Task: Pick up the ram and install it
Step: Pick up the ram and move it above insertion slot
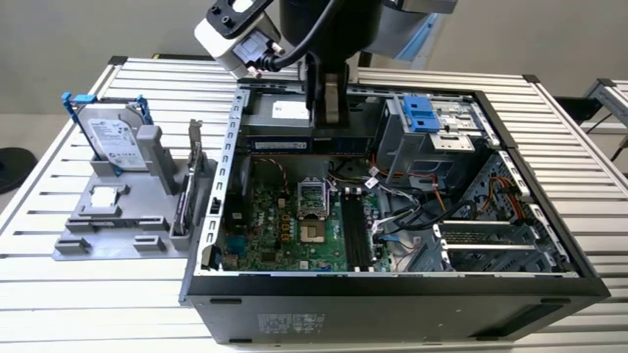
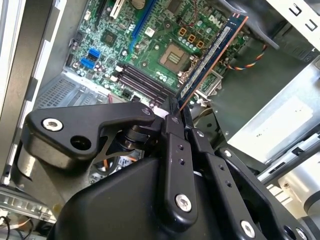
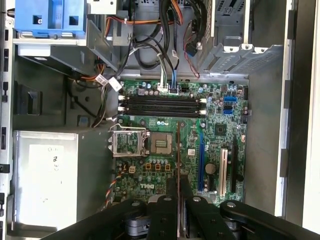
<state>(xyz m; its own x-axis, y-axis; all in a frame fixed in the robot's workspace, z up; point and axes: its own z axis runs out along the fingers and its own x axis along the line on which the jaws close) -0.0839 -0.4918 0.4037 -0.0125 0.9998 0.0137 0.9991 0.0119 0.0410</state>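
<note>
The gripper [image 2: 177, 107] is holding the ram [image 2: 212, 55], its fingers pinched closed on one long edge of the stick. The rest of the board is reaching out past the fingertips, with its row of black chips facing the second wrist camera. In the exterior view the stick is hanging level under the arm at the far end of the open computer case [image 1: 393, 294], clear of the motherboard [image 1: 270, 220] below it and touching nothing else. The four black memory slots [image 3: 162, 106] are sitting empty with their end clips showing. They are lying on the far side of the processor socket [image 3: 150, 143] from the gripper. In the exterior view they are toward the right and closer to the case's front wall. In the first wrist view the ram is showing edge-on as a thin line running out from between the fingers toward the slots. Its long axis is therefore crossing theirs at about a right angle, not lying parallel. By this reading the stick is lifted and inside the case but is neither over a slot nor lined up with one.
</note>
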